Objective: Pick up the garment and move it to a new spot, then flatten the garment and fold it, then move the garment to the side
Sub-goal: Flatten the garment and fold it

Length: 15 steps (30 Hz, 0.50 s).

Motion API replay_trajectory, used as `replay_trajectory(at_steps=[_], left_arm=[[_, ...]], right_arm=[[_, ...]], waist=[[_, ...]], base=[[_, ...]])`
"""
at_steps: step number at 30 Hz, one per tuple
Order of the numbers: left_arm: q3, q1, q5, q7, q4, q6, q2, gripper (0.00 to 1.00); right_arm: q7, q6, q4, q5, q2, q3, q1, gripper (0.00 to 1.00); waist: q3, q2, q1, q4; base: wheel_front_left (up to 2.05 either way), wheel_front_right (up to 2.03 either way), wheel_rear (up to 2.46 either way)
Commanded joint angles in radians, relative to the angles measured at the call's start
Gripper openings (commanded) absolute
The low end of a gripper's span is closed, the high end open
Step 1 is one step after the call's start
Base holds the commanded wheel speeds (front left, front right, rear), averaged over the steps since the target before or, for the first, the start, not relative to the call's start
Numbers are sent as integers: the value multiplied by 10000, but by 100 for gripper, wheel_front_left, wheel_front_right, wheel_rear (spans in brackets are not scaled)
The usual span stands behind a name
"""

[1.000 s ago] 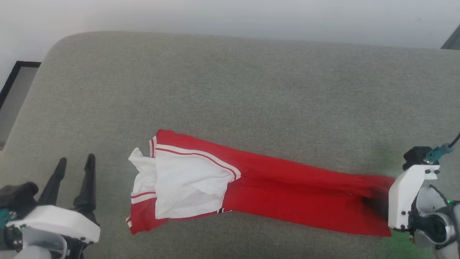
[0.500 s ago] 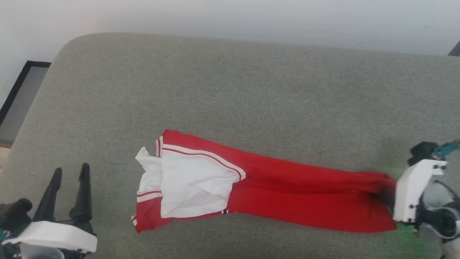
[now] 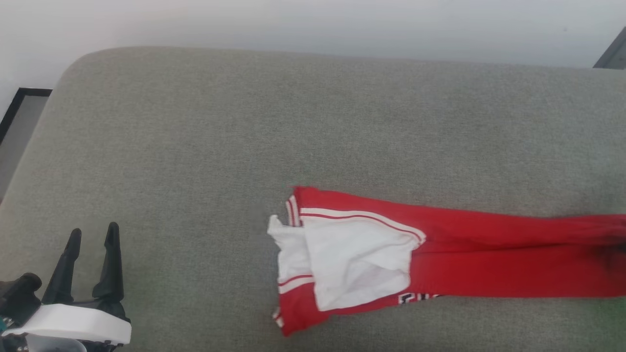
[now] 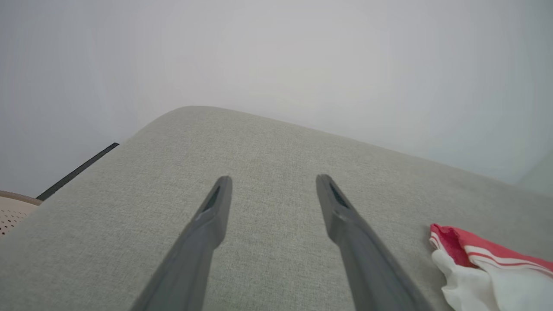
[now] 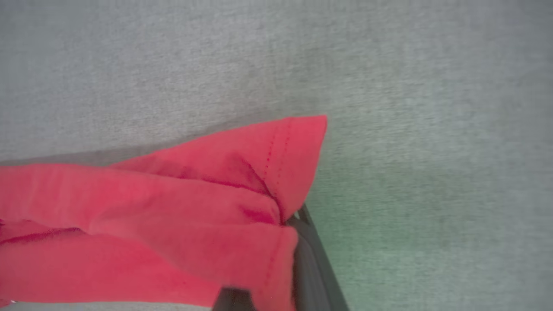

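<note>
One grey cushion (image 3: 313,122) below a pale wall carries one garment (image 3: 489,264), a red jersey gathered into a long strip across its right half, white sleeve at the left end. The right gripper (image 5: 300,224) has its two fingers clamped on the red hem; the left gripper (image 3: 94,230), well apart at the near left, holds its two fingers spread wide.

Black fingers (image 3: 110,264), white housing (image 3: 73,320), maybe teal plug (image 3: 4,323)
</note>
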Motion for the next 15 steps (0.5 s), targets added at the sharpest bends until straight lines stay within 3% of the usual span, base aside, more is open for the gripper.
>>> replay_trajectory(at_steps=[1, 7, 15], left_arm=[[52, -112, 104, -48, 2, -70, -49, 100], [114, -137, 214, -48, 109, -233, -126, 100], [270, 20, 232, -49, 100, -261, -207, 100]], right_arm=[[-97, -18, 145, -120, -82, -38, -167, 0], [-180, -17, -65, -113, -25, 367, -390, 0], [210, -12, -1946, 153, 552, 1224, 34, 0]], waist=[[25, 0, 0, -50], [17, 0, 0, -206], [-127, 0, 0, -322]], base=[[0, 0, 0], [0, 0, 0], [0, 0, 0]])
